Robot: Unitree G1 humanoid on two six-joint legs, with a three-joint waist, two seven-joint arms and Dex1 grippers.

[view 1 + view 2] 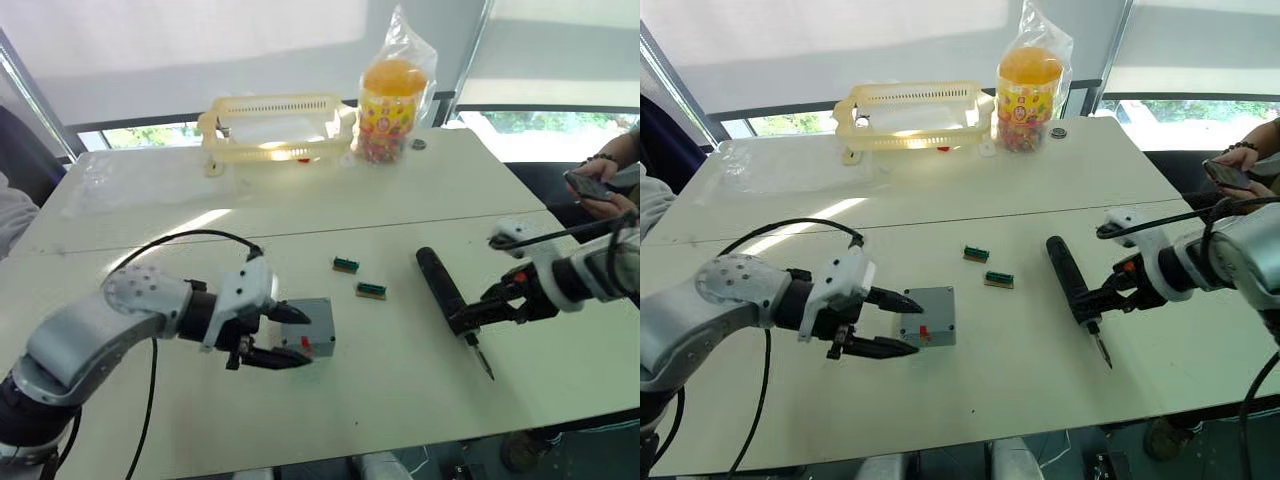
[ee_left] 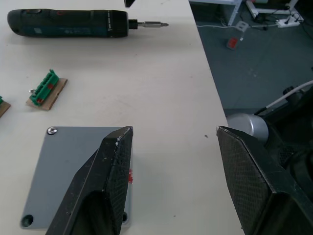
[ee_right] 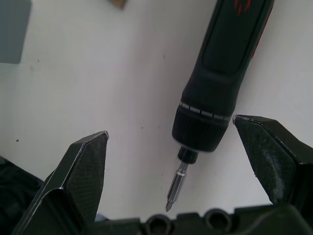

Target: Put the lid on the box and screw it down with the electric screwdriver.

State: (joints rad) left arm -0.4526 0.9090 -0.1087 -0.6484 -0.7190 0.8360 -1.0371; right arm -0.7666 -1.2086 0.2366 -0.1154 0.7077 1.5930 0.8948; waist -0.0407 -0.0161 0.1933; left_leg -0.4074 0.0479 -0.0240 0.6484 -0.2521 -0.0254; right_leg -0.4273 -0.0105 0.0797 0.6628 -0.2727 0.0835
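Note:
The grey-blue lid (image 1: 320, 312) lies flat on the box (image 1: 322, 347), whose side wall shows a small red mark. One lid corner holds a screw (image 2: 51, 130). My left gripper (image 1: 298, 338) is part open; its fingers hover above the near-left side of the box without clamping it. The dark electric screwdriver (image 1: 440, 283) lies on the table to the right, bit pointing toward the front edge. My right gripper (image 3: 171, 128) is open, one finger on each side of the screwdriver's collar and bit (image 3: 177, 183), touching neither.
Two small green blocks (image 1: 346, 264) (image 1: 371, 290) lie between box and screwdriver. A cream basket (image 1: 270, 125) and a bagged candy jar (image 1: 390, 100) stand at the back. A person's hands hold a phone (image 1: 590, 185) at the right. The table's front edge (image 1: 420, 440) is close.

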